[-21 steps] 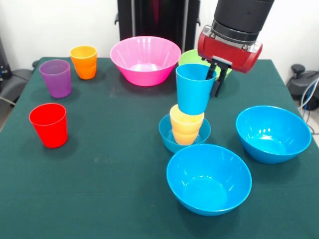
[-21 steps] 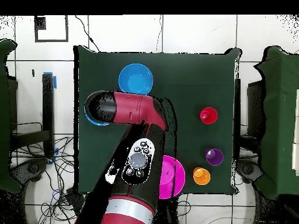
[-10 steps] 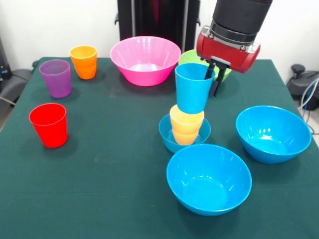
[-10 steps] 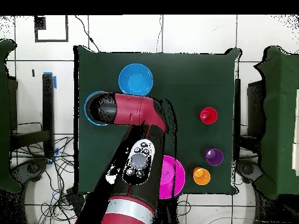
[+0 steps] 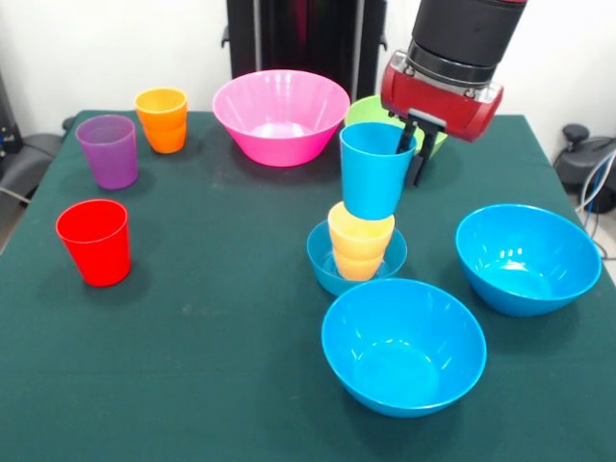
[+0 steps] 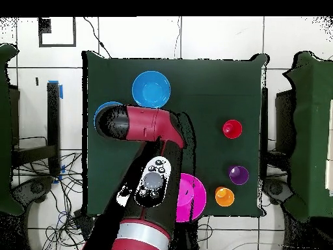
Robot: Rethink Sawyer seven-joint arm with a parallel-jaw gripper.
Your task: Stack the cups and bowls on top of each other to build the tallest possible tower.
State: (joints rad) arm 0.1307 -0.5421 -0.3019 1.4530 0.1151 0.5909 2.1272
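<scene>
A light blue cup [image 5: 373, 173] stands upright at the top of the tower, its base right at the rim of a yellow-orange cup [image 5: 360, 241]. That cup sits in the small blue bowl [image 5: 322, 260]. My gripper [image 5: 412, 144] is shut on the light blue cup's right rim, one finger inside and one outside. Loose cups stand at the left of the front view: red [image 5: 93, 241], purple [image 5: 108, 150] and orange [image 5: 162, 119]. In the overhead view my arm [image 6: 140, 124] hides the tower.
A pink bowl [image 5: 281, 115] and a green bowl [image 5: 366, 111] stand at the back. Two large blue bowls [image 5: 402, 345] [image 5: 527, 258] sit in front of and beside the tower. The overhead view shows two blue bowls, one partly hidden, and the red cup [image 6: 231, 129].
The gripper and the light blue cup have shifted only a few pixels sideways above the yellow-orange cup. Nothing else moved.
</scene>
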